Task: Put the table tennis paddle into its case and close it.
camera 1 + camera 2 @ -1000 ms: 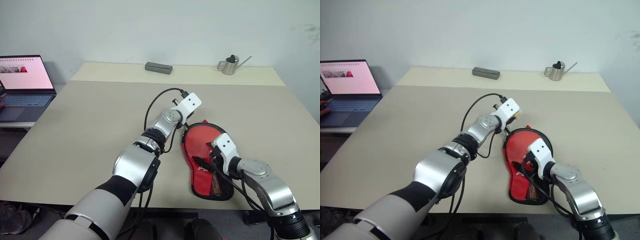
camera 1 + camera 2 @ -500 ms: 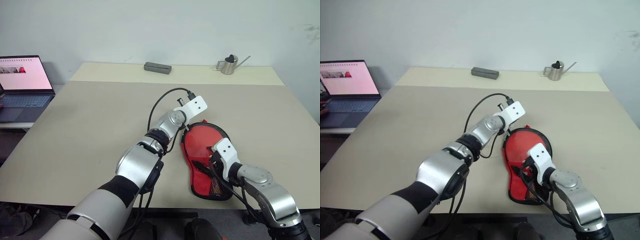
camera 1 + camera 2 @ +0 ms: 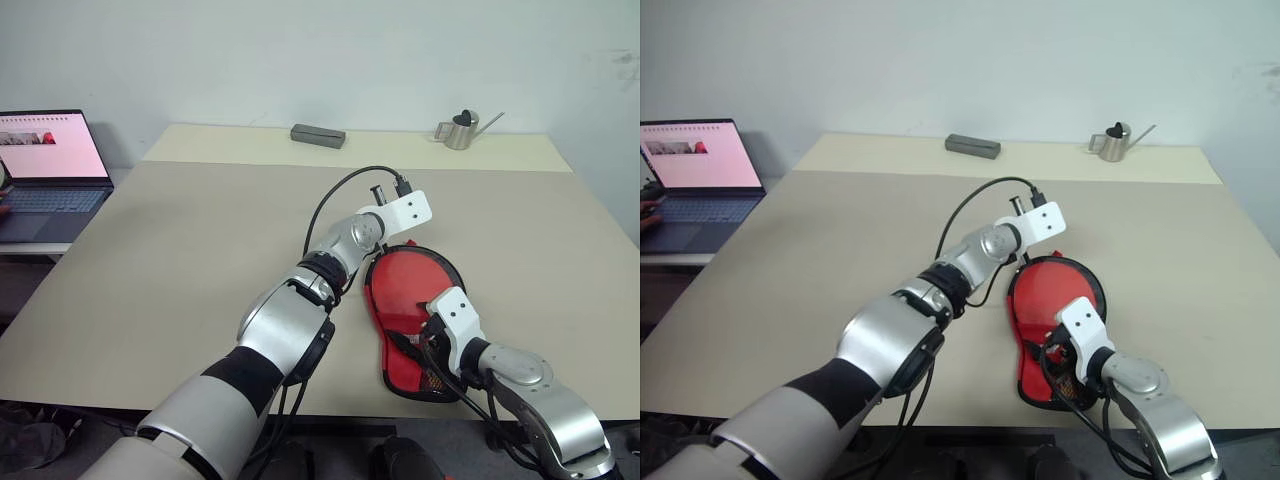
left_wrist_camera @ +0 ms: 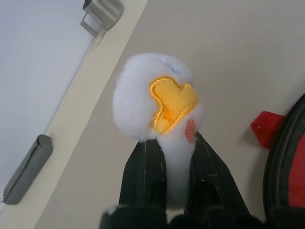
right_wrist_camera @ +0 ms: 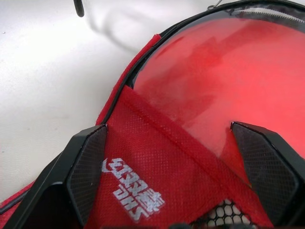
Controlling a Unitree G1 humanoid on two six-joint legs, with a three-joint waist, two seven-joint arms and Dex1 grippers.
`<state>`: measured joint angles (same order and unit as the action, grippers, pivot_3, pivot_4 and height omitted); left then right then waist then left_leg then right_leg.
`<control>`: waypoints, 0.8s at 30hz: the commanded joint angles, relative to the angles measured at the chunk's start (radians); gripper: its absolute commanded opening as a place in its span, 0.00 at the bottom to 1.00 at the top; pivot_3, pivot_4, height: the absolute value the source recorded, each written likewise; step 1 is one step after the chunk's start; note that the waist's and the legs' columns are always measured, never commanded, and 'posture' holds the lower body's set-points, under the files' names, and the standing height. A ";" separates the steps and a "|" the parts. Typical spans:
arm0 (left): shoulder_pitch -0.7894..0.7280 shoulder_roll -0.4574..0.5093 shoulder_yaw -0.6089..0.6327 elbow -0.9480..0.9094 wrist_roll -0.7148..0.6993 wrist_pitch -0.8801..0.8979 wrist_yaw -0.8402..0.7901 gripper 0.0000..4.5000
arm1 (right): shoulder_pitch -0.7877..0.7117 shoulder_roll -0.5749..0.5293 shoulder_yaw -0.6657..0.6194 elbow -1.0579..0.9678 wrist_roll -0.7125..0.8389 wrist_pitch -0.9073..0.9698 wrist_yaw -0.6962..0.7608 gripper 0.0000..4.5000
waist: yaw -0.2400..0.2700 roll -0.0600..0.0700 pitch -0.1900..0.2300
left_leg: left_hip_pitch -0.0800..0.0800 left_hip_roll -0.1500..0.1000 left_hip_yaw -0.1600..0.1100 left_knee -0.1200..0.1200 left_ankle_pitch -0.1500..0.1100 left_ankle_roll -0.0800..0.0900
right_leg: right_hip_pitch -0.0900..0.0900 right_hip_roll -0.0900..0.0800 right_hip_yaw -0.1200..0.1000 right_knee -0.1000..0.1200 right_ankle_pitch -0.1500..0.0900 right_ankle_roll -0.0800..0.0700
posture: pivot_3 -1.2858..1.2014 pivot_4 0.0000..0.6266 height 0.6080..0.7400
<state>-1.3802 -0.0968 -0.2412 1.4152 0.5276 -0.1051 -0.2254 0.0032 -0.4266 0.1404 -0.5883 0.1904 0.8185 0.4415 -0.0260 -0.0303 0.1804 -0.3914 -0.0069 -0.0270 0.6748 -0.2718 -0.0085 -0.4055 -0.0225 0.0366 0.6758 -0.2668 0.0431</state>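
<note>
Right gripper (image 5: pixel 167 157) sits nearest the table's front edge, its two black fingers (image 5: pixel 86 167) spread wide over the handle end of the case (image 3: pixel 410 320), one finger on each side of the red flap with white lettering, holding nothing. Below that flap a bit of black mesh pocket shows. The case lies flat on the table (image 3: pixel 180 260), its narrow end toward the front edge and its round end pointing away. The case's top is clear plastic over the round end, and inside it the table tennis paddle (image 5: pixel 214 76) lies with its glossy red face up, ringed by the black zipper edge; the handle is hidden under the flap.

Just beyond the round end of the case, the left gripper (image 4: pixel 174 162) hangs above the table, its fingers (image 4: pixel 143 171) pinched tight on the neck of a small fluffy white charm (image 4: pixel 152 95) with a yellow patch. Whether the charm's cord reaches the zipper cannot be made out.

Farther from the case, on the paler strip along the table's back edge, a grey bar-shaped object (image 3: pixel 317 135) lies to the left and a small metal watering can (image 3: pixel 460 130) stands to the right. Off the table's left side, well apart from the case, an open laptop (image 3: pixel 50 165) shows a lit screen.
</note>
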 commanded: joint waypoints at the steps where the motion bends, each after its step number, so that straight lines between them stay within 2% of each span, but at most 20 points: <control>1: -0.050 -0.015 -0.012 -0.024 0.014 -0.031 0.034 0.03 | 0.065 0.004 0.049 0.041 0.025 0.099 -0.002 1.00 | 0.000 0.000 0.000 | 0.000 0.000 0.000 0.000 0.000 0.000 | 0.000 0.000 0.000 0.000 0.000 0.000 | 0.52 0.24 1.00; 16: -0.061 -0.047 -0.033 -0.021 0.039 -0.021 0.048 0.03 | 0.086 0.014 0.044 -0.001 0.030 0.130 -0.029 1.00 | 0.001 0.000 0.000 | -0.001 0.000 0.000 0.000 0.000 0.000 | 0.000 0.000 0.000 0.000 0.000 0.000 | 0.52 0.24 1.00; 19: -0.050 -0.050 -0.010 -0.021 0.013 -0.006 -0.004 0.03 | 0.080 0.018 0.049 0.005 0.030 0.128 -0.030 1.00 | 0.001 0.000 0.000 | -0.001 0.000 0.000 0.000 0.000 0.000 | 0.000 0.000 0.000 0.000 0.000 0.000 | 0.52 0.24 1.00; 24: -0.042 -0.048 0.007 -0.023 -0.012 -0.009 -0.061 0.42 | 0.052 0.017 0.051 0.031 0.036 0.121 -0.024 1.00 | 0.000 0.000 0.000 | 0.000 0.000 0.000 0.000 0.000 0.001 | 0.000 0.000 0.000 0.000 0.000 0.000 | 0.52 0.24 1.00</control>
<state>-1.3873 -0.1346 -0.2473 1.4198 0.5284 -0.1000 -0.2730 0.0235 -0.4092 0.1420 -0.6369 0.2070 0.8678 0.3999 -0.0263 -0.0305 0.1802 -0.3915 -0.0070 -0.0268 0.6749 -0.2721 -0.0079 -0.4055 -0.0225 0.0366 0.6756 -0.2669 0.0433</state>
